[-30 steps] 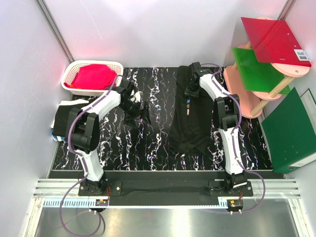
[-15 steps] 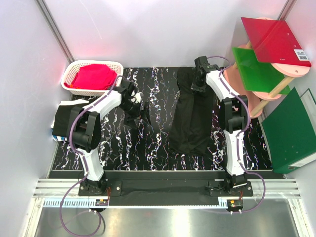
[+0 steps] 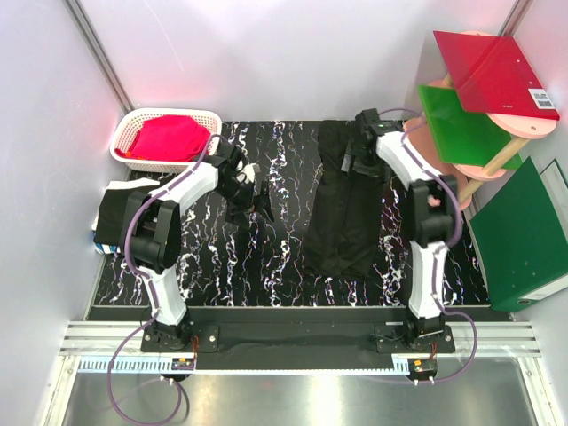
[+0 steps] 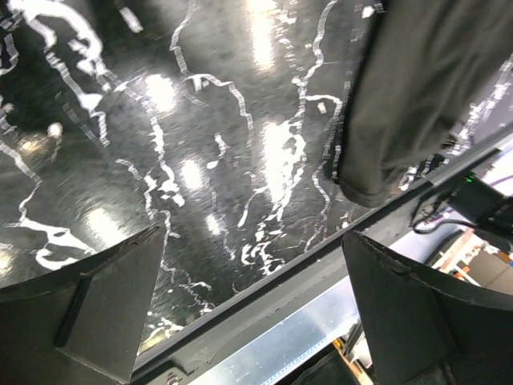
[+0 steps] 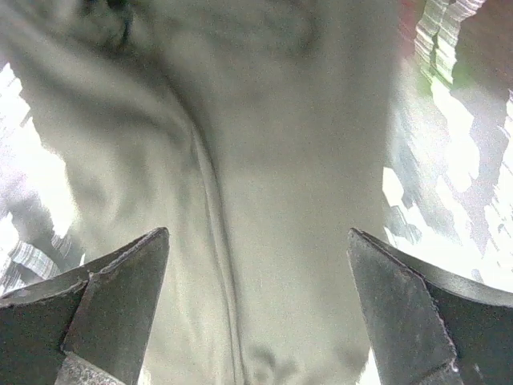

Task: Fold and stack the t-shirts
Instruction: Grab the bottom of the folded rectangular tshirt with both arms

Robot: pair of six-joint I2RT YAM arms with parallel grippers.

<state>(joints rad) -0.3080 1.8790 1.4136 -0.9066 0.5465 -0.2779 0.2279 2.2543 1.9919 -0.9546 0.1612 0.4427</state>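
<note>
A black t-shirt (image 3: 342,209), folded lengthwise into a long narrow strip, lies on the right half of the marbled table (image 3: 284,266), running from far to near. My right gripper (image 3: 349,162) hovers over its far end, open, nothing between the fingers. In the right wrist view the cloth (image 5: 272,144) fills the space under the open right gripper (image 5: 256,237). My left gripper (image 3: 257,197) stands open above bare table, left of the strip. In the left wrist view the strip's near end (image 4: 417,88) shows beyond the open left gripper (image 4: 252,241). Another folded black t-shirt (image 3: 120,213) rests at the table's left edge.
A white basket (image 3: 133,124) holding red cloth (image 3: 169,138) stands at the far left. A pink rack (image 3: 435,169) with red (image 3: 493,71) and green folders (image 3: 461,129) stands at the far right. A green binder (image 3: 524,235) leans at the right edge.
My right gripper, shut a second ago at the shirt's far end, has moved a little far and right and opened, letting the cloth go. The left arm has not moved.
</note>
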